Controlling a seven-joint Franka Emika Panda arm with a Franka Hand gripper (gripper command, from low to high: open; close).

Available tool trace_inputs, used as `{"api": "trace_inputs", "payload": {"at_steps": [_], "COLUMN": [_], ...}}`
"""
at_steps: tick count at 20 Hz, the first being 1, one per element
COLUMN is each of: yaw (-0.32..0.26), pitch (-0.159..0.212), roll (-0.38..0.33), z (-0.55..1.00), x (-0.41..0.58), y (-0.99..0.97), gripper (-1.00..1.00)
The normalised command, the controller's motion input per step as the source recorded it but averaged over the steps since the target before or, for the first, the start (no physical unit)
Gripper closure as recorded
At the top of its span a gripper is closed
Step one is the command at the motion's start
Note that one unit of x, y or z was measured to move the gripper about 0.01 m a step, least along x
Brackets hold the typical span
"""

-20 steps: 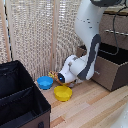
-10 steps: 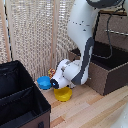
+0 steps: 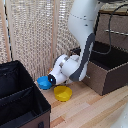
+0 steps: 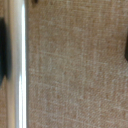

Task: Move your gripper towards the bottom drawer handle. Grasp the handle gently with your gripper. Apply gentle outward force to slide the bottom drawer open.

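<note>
In the exterior view my gripper, a white hand on the thick white arm, hangs low over the wood floor beside a blue bowl, facing the pulled-out drawer's front. The wrist view shows its dark fingers at both picture edges, wide apart, with a silver handle bar between them, near the left one. The bottom drawer, dark brown, stands pulled out at the exterior view's right, right at the gripper. I cannot make out its handle in that view. A silver bar shows on the other brown drawer above.
A yellow bowl lies next to the blue one. A black fabric box fills the exterior view's lower left. The beige woven screen stands behind, and the drawer's brown front fills the wrist view, with its silver handle.
The hand has moved toward the exterior view's left, closer to the blue bowl. The drawer has slid farther out.
</note>
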Motion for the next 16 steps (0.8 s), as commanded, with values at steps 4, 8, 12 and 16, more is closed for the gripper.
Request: {"api": "trace_inputs", "payload": {"at_steps": [4,8,12,16], "yaw": [-0.102,-0.107,-0.025,-0.184], "pitch": [0.070,0.065,0.026,0.000], "roll": [0.208,-0.069,-0.052,0.189], "z": [0.28,0.07,-0.10,0.27], "x": [0.156,0.121,0.138,0.060], "y": [0.40,0.34,0.23,0.28], "gripper": [-1.00,-1.00,-1.00,-1.00]}}
